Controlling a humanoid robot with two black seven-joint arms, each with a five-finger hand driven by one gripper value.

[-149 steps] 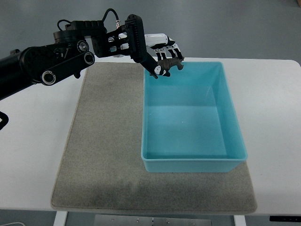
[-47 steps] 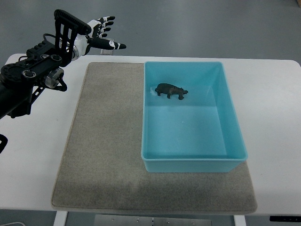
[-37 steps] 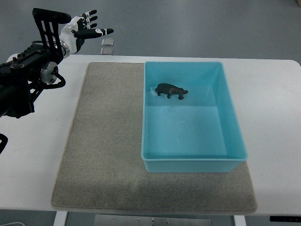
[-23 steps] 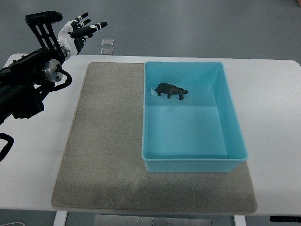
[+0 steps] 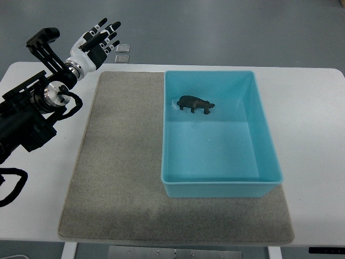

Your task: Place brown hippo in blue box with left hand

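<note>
Hippo (image 5: 195, 104) standing inside the blue box (image 5: 221, 186), up in the far-left part of its floor, close to the left wall and upright on its feet. Left hand (image 5: 95, 44) is up beyond the far-left corner of the grey mat (image 5: 118, 162), well apart from the box, fingers (image 5: 105, 33) spread wide and holding nothing. White table (image 5: 312, 129) underneath it all.
</note>
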